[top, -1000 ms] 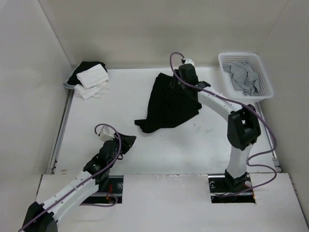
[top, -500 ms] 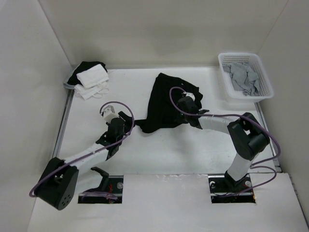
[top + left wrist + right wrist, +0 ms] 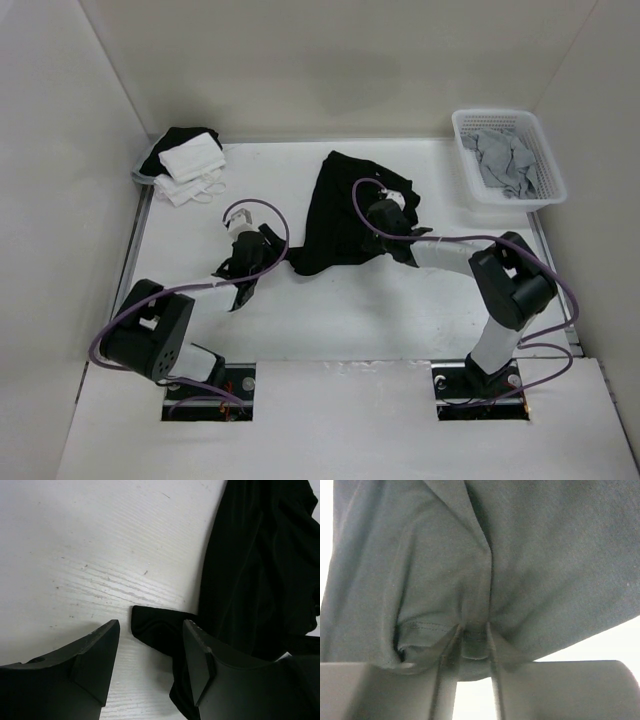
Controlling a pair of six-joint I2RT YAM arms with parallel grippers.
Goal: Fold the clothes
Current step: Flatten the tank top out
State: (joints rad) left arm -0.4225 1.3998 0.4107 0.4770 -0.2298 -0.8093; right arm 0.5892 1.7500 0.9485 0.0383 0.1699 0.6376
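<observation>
My left gripper (image 3: 150,628) is low over the white table (image 3: 75,555), left of centre in the overhead view. Its two dark fingers (image 3: 100,655) are spread wide. A loose corner of the plain black short-sleeved T-shirt (image 3: 345,215) lies at the mouth of the gap, close to the finger on the right of my wrist picture; I cannot tell whether they touch. My right gripper (image 3: 474,632) rests at the shirt's near edge, its fingers drawn close and pinching a bunched fold of the thin fabric beside a stitched hem. The shirt lies crumpled in the upper middle of the overhead view. A white plastic basket (image 3: 462,150) at upper right holds a light grey garment (image 3: 505,160), and a pile of white cloths on black cloth (image 3: 190,160) sits at upper left
</observation>
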